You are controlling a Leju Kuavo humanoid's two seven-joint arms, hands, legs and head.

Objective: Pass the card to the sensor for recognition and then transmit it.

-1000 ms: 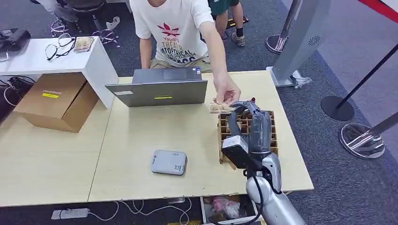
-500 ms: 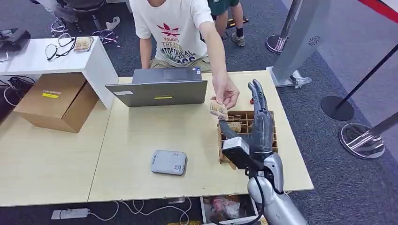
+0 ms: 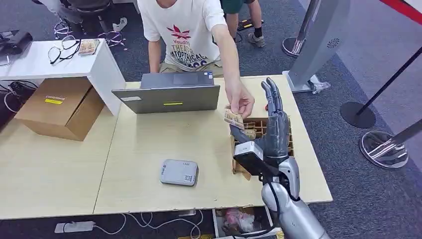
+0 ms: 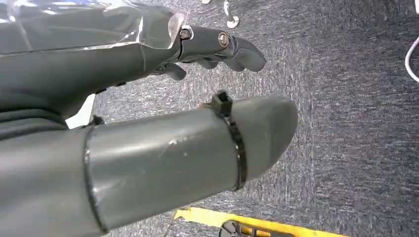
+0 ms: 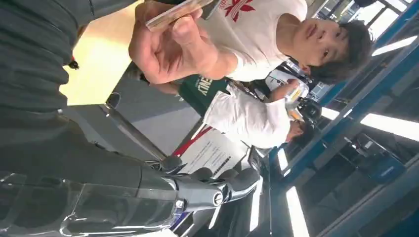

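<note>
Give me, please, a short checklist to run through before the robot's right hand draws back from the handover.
1. Card held by the person's hand: ok.
2. Right hand free of the card, fingers spread upward: ok.
3. Gap between right hand and person's hand: ok, they are apart.
4. Left hand holds nothing, over carpet: ok.
5. Sensor flat on the table, uncovered: ok.
6. Card already read: cannot tell.

Pale wood, greys and one red print

Light wood bench (image 3: 149, 149); grey laptop (image 3: 169, 97) at 11 o'clock; silver-grey sensor (image 3: 179, 173); brown cardboard divider tray (image 3: 288, 149); tan card (image 3: 232, 118); person's white T-shirt (image 3: 186, 30), red print.
</note>
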